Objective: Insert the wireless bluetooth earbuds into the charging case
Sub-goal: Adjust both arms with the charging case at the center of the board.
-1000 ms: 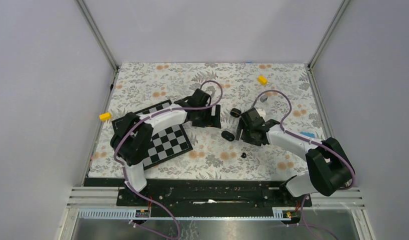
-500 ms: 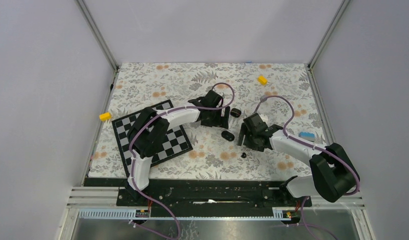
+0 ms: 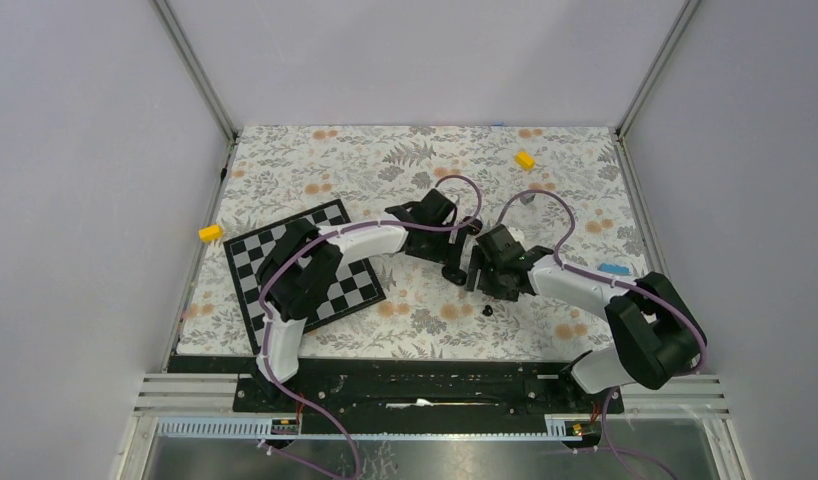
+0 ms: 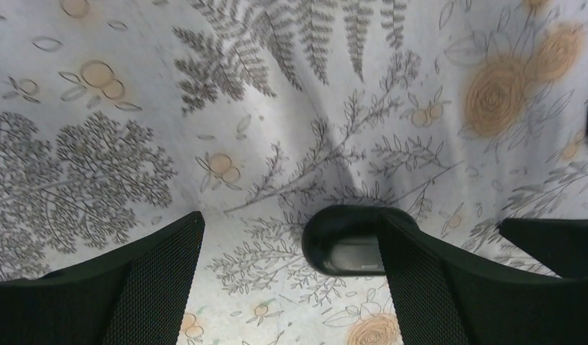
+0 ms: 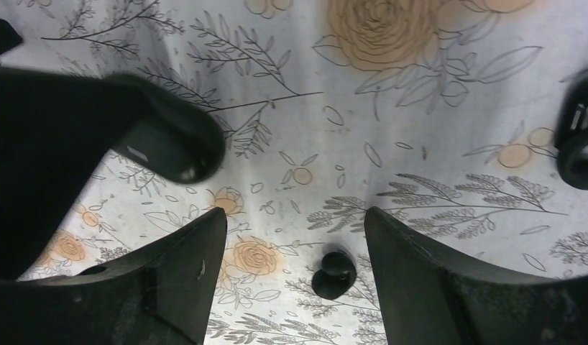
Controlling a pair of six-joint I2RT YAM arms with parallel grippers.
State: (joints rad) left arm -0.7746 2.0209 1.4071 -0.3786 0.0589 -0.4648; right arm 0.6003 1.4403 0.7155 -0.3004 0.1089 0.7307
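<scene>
The charging case (image 4: 346,241), a small black rounded pebble, lies on the floral cloth. It sits between the open fingers of my left gripper (image 4: 291,217), close against the right finger (image 4: 435,287), which covers part of it. From above, the case shows at the front of the left gripper's fingers. One tiny black earbud (image 5: 333,273) lies between the open fingers of my right gripper (image 5: 295,215), touching neither. In the top view this earbud (image 3: 488,310) is just in front of the right gripper (image 3: 479,274). The right wrist view also shows the case (image 5: 177,144) at upper left under the left gripper.
A black rounded object (image 5: 580,144) sits at the right edge of the right wrist view; I cannot tell what it is. A checkerboard (image 3: 335,285) lies at the left under the left arm. Yellow blocks (image 3: 525,159) (image 3: 211,233) and a blue piece (image 3: 613,268) lie further out.
My left arm has shifted slightly right, and its open gripper now stands over the case. The right gripper has shifted slightly left, close beside it. The earbud has not moved.
</scene>
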